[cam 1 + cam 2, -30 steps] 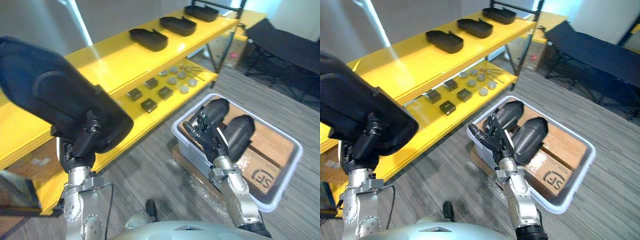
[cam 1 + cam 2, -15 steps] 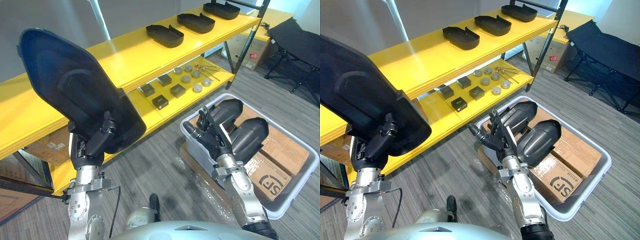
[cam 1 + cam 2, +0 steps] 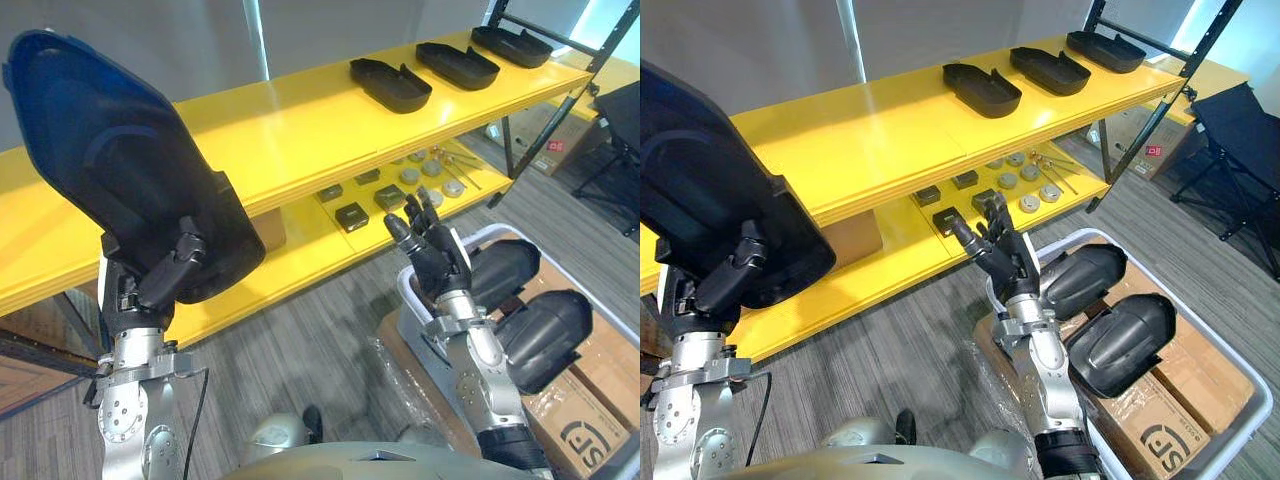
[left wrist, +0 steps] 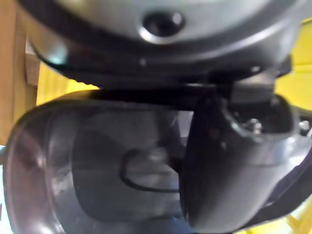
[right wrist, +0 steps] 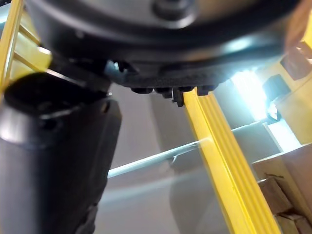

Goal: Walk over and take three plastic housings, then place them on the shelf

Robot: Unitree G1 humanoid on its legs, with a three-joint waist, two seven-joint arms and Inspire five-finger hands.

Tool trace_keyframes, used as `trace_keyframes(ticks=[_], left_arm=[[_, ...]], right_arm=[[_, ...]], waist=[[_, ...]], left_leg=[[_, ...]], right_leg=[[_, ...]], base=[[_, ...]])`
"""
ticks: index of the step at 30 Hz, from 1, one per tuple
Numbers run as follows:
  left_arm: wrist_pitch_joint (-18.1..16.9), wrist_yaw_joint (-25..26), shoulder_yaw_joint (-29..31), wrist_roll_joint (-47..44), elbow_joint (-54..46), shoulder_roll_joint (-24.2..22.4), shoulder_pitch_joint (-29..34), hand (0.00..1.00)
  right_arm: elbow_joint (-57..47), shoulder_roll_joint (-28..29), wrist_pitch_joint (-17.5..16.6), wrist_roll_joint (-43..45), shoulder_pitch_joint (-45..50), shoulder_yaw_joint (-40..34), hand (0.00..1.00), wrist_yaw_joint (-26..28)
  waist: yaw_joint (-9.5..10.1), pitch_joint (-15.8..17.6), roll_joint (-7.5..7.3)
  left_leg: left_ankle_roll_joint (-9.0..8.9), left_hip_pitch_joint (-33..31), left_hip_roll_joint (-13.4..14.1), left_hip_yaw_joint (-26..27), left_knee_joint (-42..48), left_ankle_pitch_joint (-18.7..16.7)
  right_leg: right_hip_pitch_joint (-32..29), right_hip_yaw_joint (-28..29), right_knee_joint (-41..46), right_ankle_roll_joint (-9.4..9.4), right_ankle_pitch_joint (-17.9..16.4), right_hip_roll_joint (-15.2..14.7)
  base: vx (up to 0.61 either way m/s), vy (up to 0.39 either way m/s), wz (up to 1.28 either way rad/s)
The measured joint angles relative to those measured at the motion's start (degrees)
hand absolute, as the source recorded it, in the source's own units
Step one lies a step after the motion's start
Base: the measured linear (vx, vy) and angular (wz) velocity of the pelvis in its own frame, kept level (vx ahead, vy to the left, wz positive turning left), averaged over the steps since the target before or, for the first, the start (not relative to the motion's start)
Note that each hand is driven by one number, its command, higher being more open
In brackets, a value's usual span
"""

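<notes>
Left hand (image 3: 150, 288) clamps a housing (image 3: 110, 170) at 9 o'clock before the shelf (image 3: 290, 120); right hand (image 3: 435, 255) spread at 3 o'clock.

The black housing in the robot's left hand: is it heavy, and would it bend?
Probably stiff: the housing holds its curved shape standing up from the left hand. Likely light for its size: one hand at its lower edge carries it. It might tip, with most of it above the grip.
</notes>
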Motion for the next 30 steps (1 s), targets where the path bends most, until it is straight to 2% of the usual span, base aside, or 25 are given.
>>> trace_keyframes(ticks=[1, 2, 3, 4, 5, 6, 8, 9, 10, 11, 12, 13, 14, 15, 16, 18, 19, 20, 21, 22, 24, 26, 30], left_arm=[[0.2, 1.1, -0.5, 0.0, 0.0, 0.7, -0.9, 0.0], [0.2, 1.5, -0.5, 0.0, 0.0, 0.8, -1.0, 0.0], [0.2, 2.4, -0.5, 0.0, 0.0, 0.8, -1.1, 0.0], [0.2, 2.8, -0.5, 0.0, 0.2, 0.9, -1.6, 0.0], [0.2, 2.9, -0.5, -0.1, 0.2, 1.2, -2.0, 0.0], [0.2, 2.9, -0.7, -0.3, 0.6, 0.7, -2.7, 0.0], [0.7, 3.2, -1.1, -0.5, 1.1, -1.4, -2.5, 0.0], [1.4, 3.3, -1.2, -0.2, 1.4, -1.3, -2.6, 0.0], [1.5, 3.3, -1.6, -0.2, 1.6, -1.3, -2.8, 0.0], [1.6, 3.5, -2.2, -0.3, 1.7, -1.4, -2.8, 0.0], [1.8, 3.5, -2.3, -0.2, 1.9, -1.5, -2.8, 0.0], [2.0, 3.7, -2.9, -0.2, 2.4, -1.5, -2.8, 0.0], [1.9, 3.6, -4.0, -0.2, 3.1, -1.6, -2.8, 0.0], [1.9, 3.7, -4.9, 0.1, 3.4, -1.8, -2.9, 0.0], [1.9, 4.1, -6.3, 0.8, 3.5, -2.2, -2.9, 0.0], [1.9, 4.1, -7.7, 2.8, 3.5, -3.2, -2.9, 0.0], [2.0, 4.0, -8.3, 3.6, 3.8, -3.1, -3.5, 0.0], [2.0, 4.1, -8.3, 4.0, 3.7, -2.8, -3.6, 0.0], [2.0, 4.1, -7.9, 4.2, 3.4, -1.0, -4.7, 0.0], [2.2, 4.0, -7.6, 4.3, 3.4, -0.1, -5.4, 0.0], [2.5, 4.0, -6.4, 4.3, 3.4, 1.1, -5.5, 0.0], [3.1, 4.0, -4.7, 4.8, 3.4, 1.1, -5.6, 0.0], [4.2, 3.4, -5.1, 4.8, 3.3, 1.1, -6.4, 0.0]], right_arm=[[-0.2, -0.5, -0.2, 1.8, -0.2, -0.6, 1.0, 0.3], [-0.3, -0.8, -0.2, 2.2, -0.2, -0.6, 1.0, 0.3], [-0.8, -1.5, -0.2, 1.8, -0.2, -0.4, 1.0, 0.6], [-2.5, -2.2, -0.4, 1.8, -0.2, -0.5, 1.0, 0.7], [-4.0, -2.6, -1.2, 1.9, -0.2, -0.6, 1.0, 1.0], [-5.7, -4.0, -2.6, 2.0, -0.7, -0.6, 1.0, 1.6], [-6.3, -7.4, -3.4, 3.0, -3.8, -0.7, 1.0, 3.1], [-6.3, -8.3, -3.4, 4.5, -4.8, -1.1, 1.0, 3.5], [-6.3, -8.4, -3.4, 5.2, -4.8, -1.7, 1.0, 3.9], [-6.3, -8.5, -3.4, 6.2, -4.8, -2.9, 1.0, 4.5], [-6.3, -8.5, -3.4, 6.5, -4.8, -3.4, 1.0, 4.7], [-6.3, -8.3, -3.7, 6.6, -4.8, -4.4, 1.0, 4.9], [-6.6, -8.2, -4.3, 7.0, -4.7, -5.4, 1.0, 5.1], [-7.1, -7.8, -5.1, 7.1, -4.7, -5.8, 1.0, 5.1], [-7.9, -7.8, -6.0, 7.0, -4.5, -6.5, 1.0, 4.8], [-8.0, -7.7, -6.3, 6.9, -4.2, -6.8, 1.0, 4.6], [-7.9, -6.7, -6.3, 7.0, -4.1, -6.8, 1.0, 4.4], [-8.0, -6.2, -6.2, 7.0, -4.2, -6.5, 1.0, 4.2], [-8.2, -4.8, -6.4, 6.7, -4.1, -5.4, 1.0, 4.0], [-8.2, -4.3, -6.3, 6.4, -4.1, -5.1, 1.0, 3.7], [-8.4, -3.2, -6.3, 6.3, -4.1, -4.8, 1.0, 3.9], [-8.4, -3.2, -6.3, 6.1, -4.1, -4.2, 1.0, 3.6], [-8.5, -3.2, -6.1, 5.3, -2.8, -4.1, 1.0, 2.8]], waist=[[-0.12, 0.0, 0.0], [-0.27, 0.0, -0.01], [-0.88, -0.1, -0.01], [-1.31, -0.2, -0.25], [-1.29, -0.4, -0.71], [-1.01, -1.1, -0.79], [-0.46, -2.0, 2.94], [-0.2, -2.3, 3.74], [-0.55, -2.3, 3.84], [-1.07, -2.3, 3.9], [-1.07, -2.2, 3.64], [-0.94, -2.4, 3.33], [-1.35, -2.9, 3.14], [-1.36, -3.5, 4.01], [-1.74, -3.9, 5.35], [-1.98, -4.4, 6.96], [-2.03, -4.3, 6.56], [-2.39, -4.5, 6.24], [-3.12, -3.8, 2.89], [-3.16, -3.7, 1.4], [-2.97, -3.7, -0.2], [-2.87, -3.7, -0.14], [-3.34, -4.2, 1.58]], left_leg=[[-0.45, 0.5, 0.1, -0.6, 0.3, -0.3], [-0.59, 1.1, 0.2, -1.1, 0.5, -0.4], [-1.94, 2.2, 0.4, -2.7, 1.4, -1.3], [-3.15, 2.6, 0.9, -4.2, 2.6, -2.6], [-4.18, 2.4, 1.0, -4.8, 4.2, -3.9], [-4.83, 1.1, 1.7, -5.0, 7.2, -6.6], [-5.65, -1.4, 6.2, -4.3, 13.5, -10.9], [-6.44, -1.7, 8.4, -1.7, 16.8, -10.9], [-7.02, -2.5, 9.5, -0.3, 19.7, -10.6], [-8.96, -4.7, 12.0, 1.3, 26.6, -9.5], [-10.04, -6.0, 13.4, 3.0, 29.6, -10.2], [-8.85, -7.1, 16.4, 7.7, 29.9, -11.3], [-8.4, -8.4, 19.3, 11.3, 26.5, -10.9], [-8.8, -9.4, 21.0, 12.6, 22.6, -9.4], [-9.79, -9.9, 22.0, 12.8, 16.6, -4.9], [-9.64, -8.5, 22.1, 11.8, 10.5, 4.7], [-9.39, -7.1, 20.2, 12.2, 9.3, 6.5], [-9.25, -6.4, 19.0, 12.3, 8.6, 6.6], [-8.31, -5.1, 15.6, 12.9, 5.6, 6.4], [-7.8, -4.7, 14.5, 13.3, 4.4, 6.8], [-7.28, -4.0, 12.6, 13.9, 2.6, 7.1], [-7.2, -3.1, 12.4, 13.9, 1.9, 7.2], [-7.63, -2.8, 12.5, 13.8, -0.9, 8.9]], right_leg=[[-1.2, 1.9, -5.1, 2.29, 1.8, 0.5], [-1.2, 2.2, -6.8, 2.95, 2.9, 1.0], [0.7, 2.4, -8.3, 2.8, 4.0, 1.7], [3.3, 3.4, -10.8, 2.11, 6.8, 3.3], [5.5, 4.0, -12.5, 0.63, 10.7, 4.7], [7.7, 2.5, -13.6, 1.15, 11.1, 5.4], [9.0, 0.6, -13.8, -0.2, 9.5, 8.9], [11.0, -0.5, -14.7, -0.34, 8.4, 10.3], [12.5, -1.4, -15.6, -0.44, 8.2, 11.0], [16.0, -3.1, -18.7, -0.52, 8.2, 12.0], [17.7, -4.1, -20.1, -0.46, 8.3, 12.0], [20.0, -5.4, -21.9, -0.25, 8.6, 11.7], [20.7, -6.2, -23.2, 0.19, 8.9, 11.4], [20.9, -6.5, -23.7, 0.86, 9.3, 11.1], [21.4, -6.9, -24.1, 1.79, 9.9, 10.7], [22.1, -6.5, -24.4, 2.89, 10.4, 10.3], [22.5, -5.2, -24.5, 4.16, 10.8, 8.6], [22.4, -5.3, -24.4, 4.45, 11.0, 7.6], [22.3, -5.3, -24.8, 4.72, 11.3, 4.8], [21.9, -5.2, -24.9, 4.97, 11.5, 3.7], [21.6, -5.3, -24.9, 5.12, 12.0, 2.7], [21.9, -5.3, -24.6, 5.05, 12.2, 2.7], [21.4, -5.3, -24.6, 5.06, 12.2, 3.4]], base=[[0.27, -0.025, 0.31], [0.31, -0.093, 0.47], [0.32, -0.155, 0.62], [0.35, -0.228, 0.73], [0.31, -0.28, 0.71], [0.22, -0.241, 0.39], [0.18, -0.176, 0.26], [0.18, -0.151, 0.39], [0.17, -0.192, 0.56], [0.12, -0.161, 0.49], [0.14, -0.174, 0.48], [0.13, -0.13, 0.35], [0.17, -0.092, 0.32], [0.2, 0.022, 0.26], [0.19, 0.118, 0.15], [0.21, 0.254, -0.08], [0.18, 0.292, -0.22], [0.15, 0.32, -0.13], [0.08, 0.229, 0.02], [0.07, 0.206, 0.05], [0.06, 0.119, 0.02], [0.07, 0.054, 0.0], [0.02, -0.025, 0.04]])
